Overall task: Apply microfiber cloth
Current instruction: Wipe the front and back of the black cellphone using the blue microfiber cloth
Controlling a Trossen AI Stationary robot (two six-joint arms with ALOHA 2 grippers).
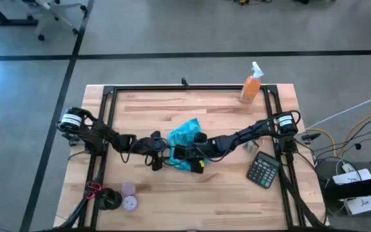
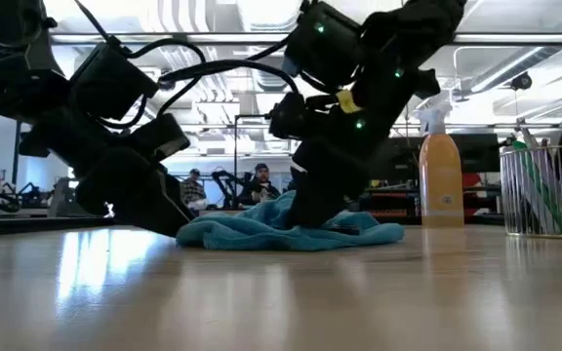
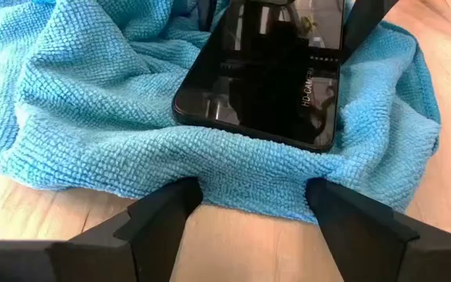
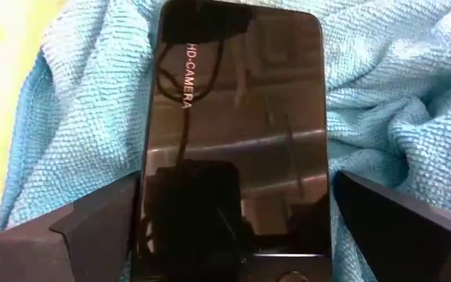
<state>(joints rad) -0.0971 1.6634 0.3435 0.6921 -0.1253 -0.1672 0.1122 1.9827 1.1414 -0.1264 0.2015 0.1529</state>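
The microfiber cloth (image 1: 185, 135) is spread at the middle of the table, and the black phone (image 3: 266, 70) is laid on it between the two grippers. The left gripper (image 3: 253, 205) is opened wide at the cloth's near edge, nothing being held. The right gripper (image 4: 233, 215) is opened around one short end of the phone, whose long axis is directed away from it; it is judged to be the nearer one.

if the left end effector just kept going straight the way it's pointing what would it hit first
Most likely the wrinkly turquoise-blue microfiber cloth: its near edge is bunched between the open left end effector fingers. The glossy black rectangular phone lies on the cloth just beyond.
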